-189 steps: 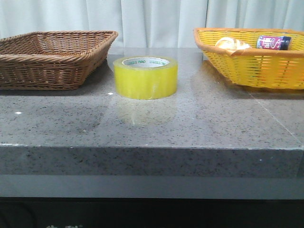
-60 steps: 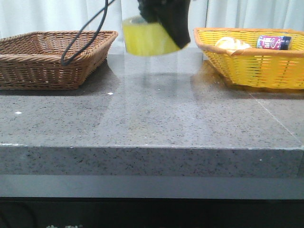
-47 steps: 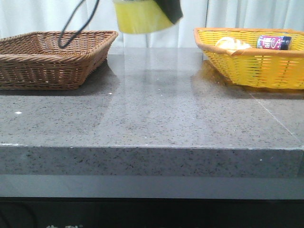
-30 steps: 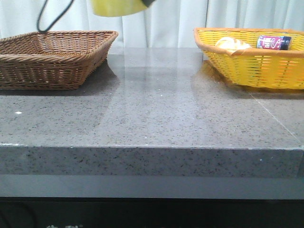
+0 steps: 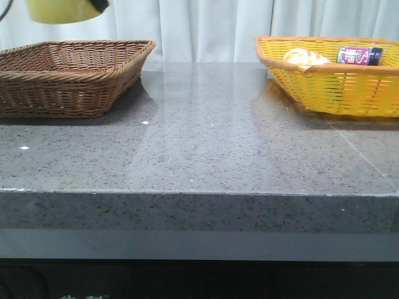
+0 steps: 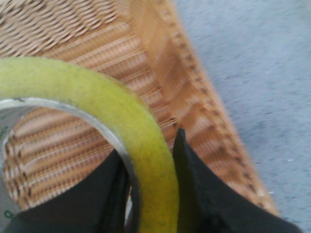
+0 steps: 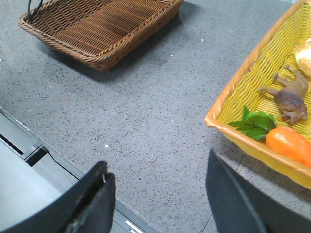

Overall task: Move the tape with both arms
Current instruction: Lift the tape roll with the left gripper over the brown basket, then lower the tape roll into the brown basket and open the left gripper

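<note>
Moved: tape (image 5: pixel 60 9), formerly standing on the grey worktop (image 5: pixel 206 149) between the baskets, since lifted and carried leftward, now held high over the brown wicker basket (image 5: pixel 68 75). Holdings, large to small: worktop; brown basket; yellow basket (image 5: pixel 330 75) with toy carrot (image 7: pixel 291 144), toy animal (image 7: pixel 290 99) and can (image 5: pixel 360 55); tape, its wall pinched by the left gripper (image 6: pixel 150 194), one finger inside the core and one outside; right gripper (image 7: pixel 160 194), spread apart, holding nothing, over the worktop's near edge. Handling note: judged best to keep the pinch firm and the roll level, and bring it well inside the basket rim before any release.
</note>
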